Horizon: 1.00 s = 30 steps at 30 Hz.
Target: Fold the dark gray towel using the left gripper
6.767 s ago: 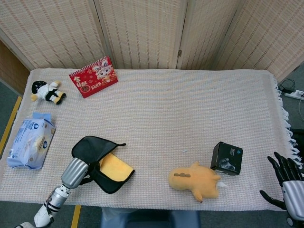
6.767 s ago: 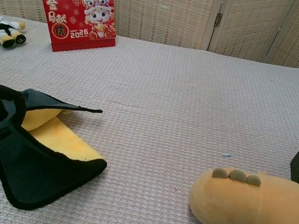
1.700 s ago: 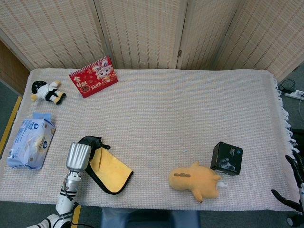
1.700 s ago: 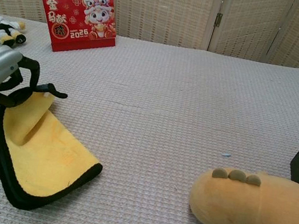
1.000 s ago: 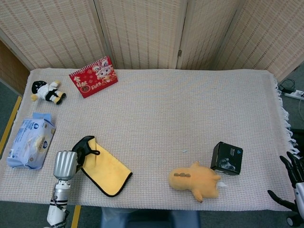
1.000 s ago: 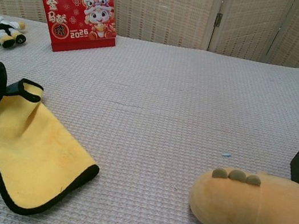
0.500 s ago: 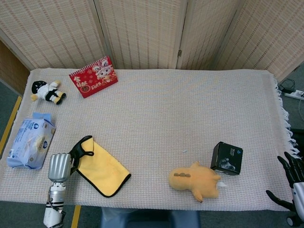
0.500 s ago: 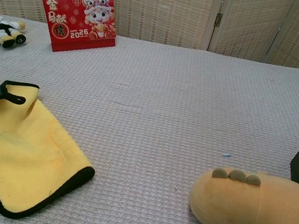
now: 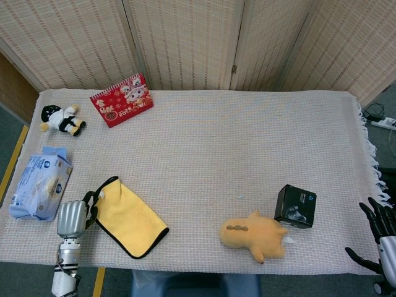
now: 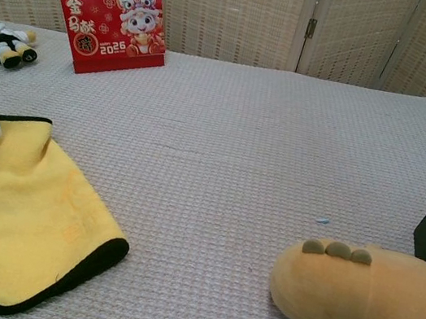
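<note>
Towel [image 9: 129,216] lies flat, yellow side up, dark edge trim. Left hand [image 9: 74,216] at its left corner, grip unclear. Right hand [image 9: 378,238] empty, fingers spread, off table edge.

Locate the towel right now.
In the head view, the towel lies yellow side up near the table's front-left edge, right of the wipes pack, with the left robot hand at its left corner.

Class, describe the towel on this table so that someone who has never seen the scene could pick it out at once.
Start at the cloth-covered table and go to its front left corner, just right of the blue wipes pack. The towel lies flat there beside the robot's left hand. Unlike the plush orange toy nearby, it is a flat yellow cloth edged in black.
</note>
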Motion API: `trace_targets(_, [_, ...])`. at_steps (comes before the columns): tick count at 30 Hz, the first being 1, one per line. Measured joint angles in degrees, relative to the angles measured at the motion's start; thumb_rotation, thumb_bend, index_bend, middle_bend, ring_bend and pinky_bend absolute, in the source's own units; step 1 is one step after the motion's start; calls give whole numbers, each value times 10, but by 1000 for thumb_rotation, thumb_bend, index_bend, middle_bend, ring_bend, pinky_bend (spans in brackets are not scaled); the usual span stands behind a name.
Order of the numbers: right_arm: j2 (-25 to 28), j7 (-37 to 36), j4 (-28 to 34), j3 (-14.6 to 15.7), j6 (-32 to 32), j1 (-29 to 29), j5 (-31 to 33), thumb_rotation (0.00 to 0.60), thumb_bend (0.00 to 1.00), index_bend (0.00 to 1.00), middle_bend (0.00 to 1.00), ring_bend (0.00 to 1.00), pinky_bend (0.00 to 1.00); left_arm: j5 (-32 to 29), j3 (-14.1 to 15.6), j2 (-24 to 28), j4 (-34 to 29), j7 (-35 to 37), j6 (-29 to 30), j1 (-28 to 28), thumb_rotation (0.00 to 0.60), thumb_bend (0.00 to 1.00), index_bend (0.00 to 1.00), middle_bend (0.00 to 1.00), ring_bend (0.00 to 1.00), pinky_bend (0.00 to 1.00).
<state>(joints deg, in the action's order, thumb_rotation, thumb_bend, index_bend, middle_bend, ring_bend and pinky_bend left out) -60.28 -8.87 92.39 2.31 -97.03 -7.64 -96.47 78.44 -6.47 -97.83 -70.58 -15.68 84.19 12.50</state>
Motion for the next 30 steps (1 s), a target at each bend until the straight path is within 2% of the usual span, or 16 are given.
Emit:
trace_targets(8, [0, 1, 1, 1, -1, 0, -1, 600, 211, 0, 0, 0, 0, -18, -10, 14, -23, -13, -10, -3, 600, 437, 383, 1000, 1000, 1000])
trace_targets(17, [0, 1, 1, 1, -2, 0, -2, 600, 211, 0, 0, 0, 0, -2, -26, 29, -63, -13, 5, 9, 600, 438, 396, 1000, 1000, 1000])
trace_targets(24, [0, 0, 1, 1, 0, 1, -1, 600, 211, 0, 0, 0, 0, 4, -32, 32, -106, -46, -40, 47, 600, 439, 418, 1000, 1000, 1000])
trace_targets(30, [3, -8, 0, -2, -1, 1, 6, 600, 210, 0, 0, 0, 0, -23, -44, 22, -115, -76, -90, 79, 600, 438, 399, 1000, 1000, 1000])
